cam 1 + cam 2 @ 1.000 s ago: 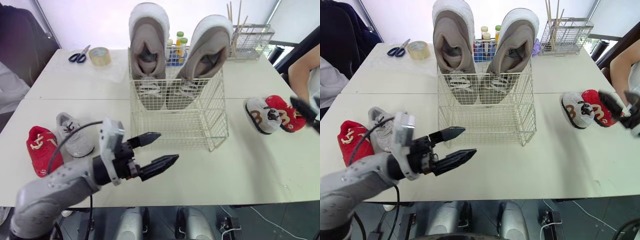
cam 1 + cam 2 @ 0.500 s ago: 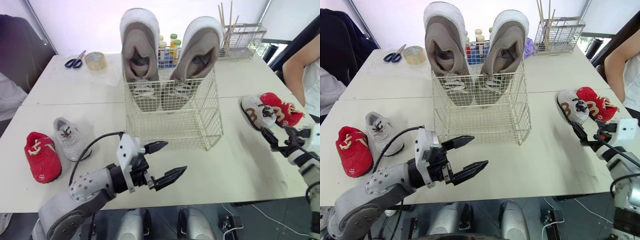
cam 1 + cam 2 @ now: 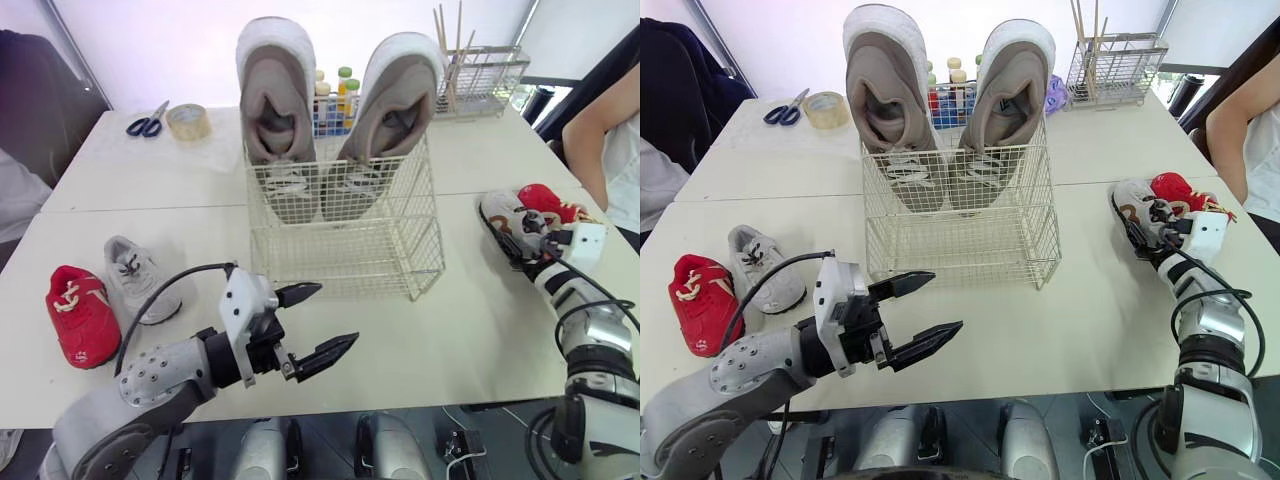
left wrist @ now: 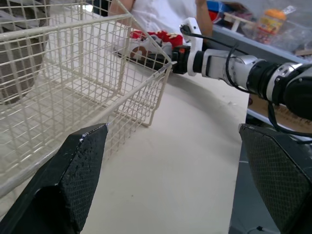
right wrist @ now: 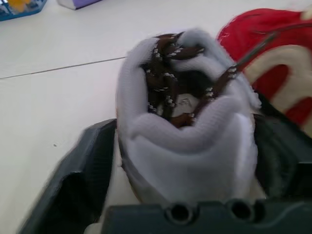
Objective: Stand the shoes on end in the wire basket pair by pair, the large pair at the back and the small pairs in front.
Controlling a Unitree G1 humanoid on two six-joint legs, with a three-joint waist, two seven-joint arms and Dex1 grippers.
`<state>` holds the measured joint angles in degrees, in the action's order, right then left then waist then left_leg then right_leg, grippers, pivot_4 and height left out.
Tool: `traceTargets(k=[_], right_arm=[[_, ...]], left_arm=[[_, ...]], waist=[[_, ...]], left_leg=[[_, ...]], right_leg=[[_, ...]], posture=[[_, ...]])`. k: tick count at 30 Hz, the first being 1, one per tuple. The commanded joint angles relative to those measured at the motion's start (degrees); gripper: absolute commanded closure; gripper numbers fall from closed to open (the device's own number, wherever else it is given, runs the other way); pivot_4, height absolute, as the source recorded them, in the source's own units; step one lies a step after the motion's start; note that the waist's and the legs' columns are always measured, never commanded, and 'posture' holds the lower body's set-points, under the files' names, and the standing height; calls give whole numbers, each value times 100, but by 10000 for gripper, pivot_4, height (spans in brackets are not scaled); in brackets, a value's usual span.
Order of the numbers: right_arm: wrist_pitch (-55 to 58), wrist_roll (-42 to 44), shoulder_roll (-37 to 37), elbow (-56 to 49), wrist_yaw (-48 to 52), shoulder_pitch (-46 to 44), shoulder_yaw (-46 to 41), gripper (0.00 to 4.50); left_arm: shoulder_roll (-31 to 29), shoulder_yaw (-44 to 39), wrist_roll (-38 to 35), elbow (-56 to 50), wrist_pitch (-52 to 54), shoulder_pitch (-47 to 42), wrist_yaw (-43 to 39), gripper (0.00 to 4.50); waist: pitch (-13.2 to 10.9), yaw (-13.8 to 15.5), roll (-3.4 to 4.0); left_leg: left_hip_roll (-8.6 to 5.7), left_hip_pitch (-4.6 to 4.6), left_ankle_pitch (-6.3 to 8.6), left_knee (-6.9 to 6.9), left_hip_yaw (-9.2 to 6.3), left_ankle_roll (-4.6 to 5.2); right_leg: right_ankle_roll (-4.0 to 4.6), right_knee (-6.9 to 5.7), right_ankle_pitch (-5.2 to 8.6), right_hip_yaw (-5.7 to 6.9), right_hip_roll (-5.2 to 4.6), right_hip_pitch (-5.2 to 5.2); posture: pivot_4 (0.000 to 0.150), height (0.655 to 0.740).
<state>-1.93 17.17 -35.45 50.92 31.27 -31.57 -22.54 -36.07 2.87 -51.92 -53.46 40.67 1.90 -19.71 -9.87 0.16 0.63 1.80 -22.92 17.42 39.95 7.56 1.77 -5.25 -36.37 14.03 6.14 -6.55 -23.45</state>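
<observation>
The left claw [image 3: 337,313] hangs over the table [image 3: 450,340], just in front of the wire basket [image 3: 345,250]. Its 2 black fingers are spread wide apart. It is not touching the basket or any shoe.

The right claw [image 5: 187,126] is on the right side of the table. It is closing around the grey shoe with brown laces [image 5: 185,122], 1 black finger [image 5: 92,165] on each side of it. The shoe lies on the table. A red shoe with pale laces [image 5: 273,58] lies right beside it, on the far right, touching it.

The wire basket sits in the middle of the table. 2 big grey shoes stand on end in its far part, toes down and heels up. The left big shoe [image 3: 272,110] and the right big shoe [image 3: 395,110] stick up well above the rim and lean a little away from each other at the top.

On the left side of the table lie 2 more little shoes, side by side: a small red shoe [image 3: 82,312] and a small grey shoe [image 3: 135,278]. They are well apart from the basket.

Behind the basket stand some small bottles [image 3: 343,85]. Far right is a small wire rack [image 3: 490,75] with thin sticks [image 3: 458,30] standing in it. Far left lie scissors [image 3: 145,120] and a roll of tape [image 3: 187,120]. A person's arm [image 3: 600,130] is at the right edge.
</observation>
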Motion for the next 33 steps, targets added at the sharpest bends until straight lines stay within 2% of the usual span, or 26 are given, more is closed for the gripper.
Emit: traceTargets(k=[1, 3, 6, 8, 11, 14, 16, 18, 20, 24, 26, 30, 33], right_arm=[[-238, -87, 44, 179, 89, -111, 90, 23677], [-337, -110, 80, 203, 36, -112, 108, 31884], [-491, -68, -39, -26, 58, -88, 36, 38187], [-544, 42, -333, -470, 210, -203, -77, 38187], [-433, 178, -1089, -990, 627, -890, -174, 38187], [-483, 126, -2116, -876, 1476, -2575, 92, 38187], [-619, 24, -2303, -828, 1903, -3513, 389, 38187], [-533, 109, -2220, -859, 2561, -4514, 687, 38187], [-165, 381, -1944, -1278, 3345, -5094, 996, 38187], [959, 1228, -1343, -2666, 5309, -5161, 1769, 38187], [1182, 1299, -1276, -2996, 5888, -5166, 2031, 38187], [1632, 2134, -1610, -3784, 6123, -5339, 2762, 38187], [1618, 2787, -1876, -4267, 6123, -5366, 3231, 38187]], left_arm=[[-84, -191, -150, -304, -10, 72, 88, 0], [-152, -270, -194, -324, -12, 132, 80, 0], [-391, -527, -347, -289, 0, 209, -75, 0], [-600, -972, -817, -133, 18, 181, -151, 0], [-1076, -1742, -2109, 216, 68, 64, -243, 0], [-1626, -2172, -3185, 645, 154, -383, -137, 0], [-1892, -2350, -3546, 901, 223, -540, -161, 0], [-2134, -2416, -3840, 1053, 296, -698, -149, 0], [-2341, -2567, -4052, 1202, 382, -754, -211, 0], [-2779, -3164, -4903, 1580, 667, -622, -192, 0], [-2946, -3617, -4895, 1787, 926, -407, -414, 0], [-3104, -4675, -4974, 2437, 1442, -8, -826, 0], [-3210, -5226, -4986, 2940, 1797, 98, -1147, 0]], waist=[[0, -32, -1], [0, -69, -1], [0, -93, 0], [-7, -87, 9], [-36, -86, 66], [-83, -106, 151], [-87, -109, 143], [-76, -119, 90], [-71, -167, 29], [-73, -276, 9], [-77, -238, 4], [-88, -61, -5], [-90, -71, -14]], left_leg=[[0, 0, 0, 0, 1, 0], [0, 3, 0, 0, -1, 0], [1, 5, 0, -4, -3, -2], [2, 4, 0, -5, -3, -2], [-6, -4, 0, -3, -1, -2], [-13, -39, -1, 10, 13, 1], [-11, -49, -2, -1, 30, -1], [6, -39, -9, -34, 12, -21], [8, -21, -26, -87, 11, -51], [34, -22, -28, -79, 11, -57], [32, -26, -29, -74, 14, -57], [8, -60, -26, -73, 8, -50], [3, -68, -21, -73, 5, -42]], right_leg=[[0, 1, 0, 0, 0, 1], [0, 2, 0, 0, -1, 5], [0, 1, 0, 2, 0, 5], [0, 1, 0, 3, 0, 3], [0, 1, 0, 2, -14, -4], [-2, -5, -1, -10, -23, -48], [-2, -30, -1, -31, -17, -91], [14, -31, 17, -30, 14, -94], [27, -14, 22, -30, 36, -94], [45, -11, 9, -34, 46, -93], [46, -20, 7, -32, 38, -99], [43, -20, 9, -18, 15, -128], [41, -4, 10, -11, 10, -125]], posture=[[1500, 7400], [1500, 7400], [1500, 7400], [1500, 7400], [1500, 7400], [1500, 7400], [1500, 7400], [1500, 7400], [1500, 7400], [1500, 7400], [1500, 7400], [1500, 7400], [1500, 7400]])
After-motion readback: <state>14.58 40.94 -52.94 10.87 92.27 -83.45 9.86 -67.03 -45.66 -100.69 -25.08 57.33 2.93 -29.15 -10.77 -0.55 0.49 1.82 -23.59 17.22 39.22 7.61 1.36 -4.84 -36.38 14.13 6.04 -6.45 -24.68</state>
